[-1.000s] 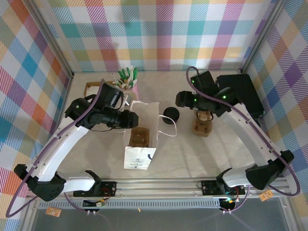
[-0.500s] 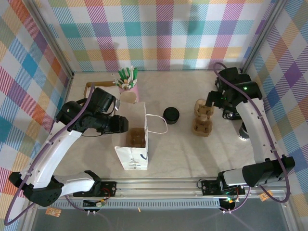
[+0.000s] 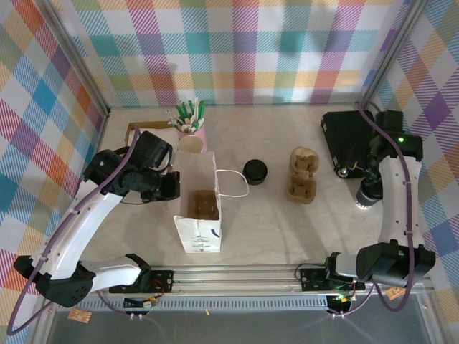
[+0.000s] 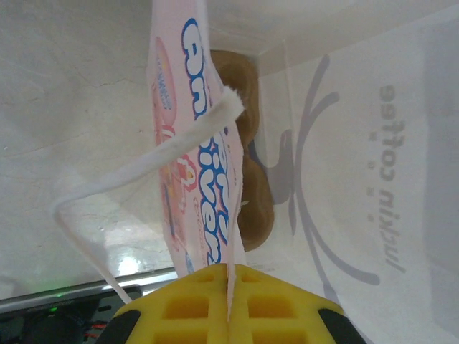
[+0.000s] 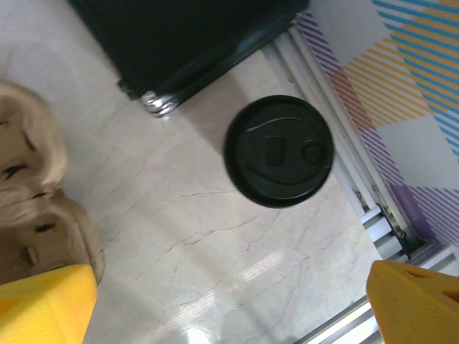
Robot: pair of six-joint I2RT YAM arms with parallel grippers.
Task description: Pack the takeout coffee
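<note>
The takeout coffee shows from above as a round black lid near the table's right rail. In the top view the takeout coffee stands at the right edge, below a black box. My right gripper hovers over the marble just short of it, open and holding nothing. The right gripper hangs close to the cup. The white paper bag stands open left of centre with a brown cup carrier inside. My left gripper is shut on the bag's left wall.
A squat stack of black lids sits mid-table. Brown cardboard carriers lie right of it, with a black box behind. A pink cup of straws stands at the back left. The bag's loose handle sticks out to the right.
The left gripper has shut on the bag's left wall. The right arm has swung away from the carriers to the table's right edge, above the coffee.
</note>
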